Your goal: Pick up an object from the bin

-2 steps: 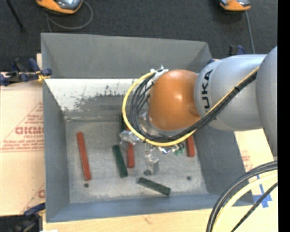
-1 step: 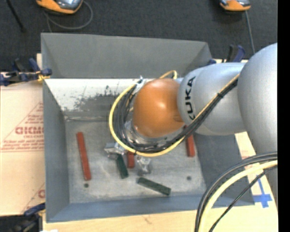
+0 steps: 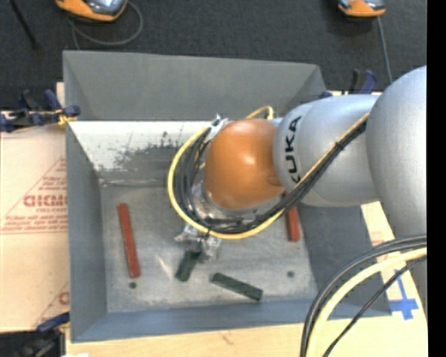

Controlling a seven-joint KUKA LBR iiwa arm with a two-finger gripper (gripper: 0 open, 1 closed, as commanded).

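Gripper [image 3: 198, 244], low at mid-bin under the orange wrist cover [image 3: 238, 166], sits at the upper end of a short dark-green bar [image 3: 186, 266] lying slantwise on the floor of the bin [image 3: 82, 222]; apart or closed cannot be told, as the wrist hides it. Step, as judged: approach/grasp, w/ the bar apparently not yet lifted. Next move calls for firm closure on that bar, then a vertical lift clear of the 2nd green bar [image 3: 236, 286] just beside it.

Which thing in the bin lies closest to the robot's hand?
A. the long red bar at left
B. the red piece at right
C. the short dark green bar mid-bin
C: the short dark green bar lies tilted right beside the hand.
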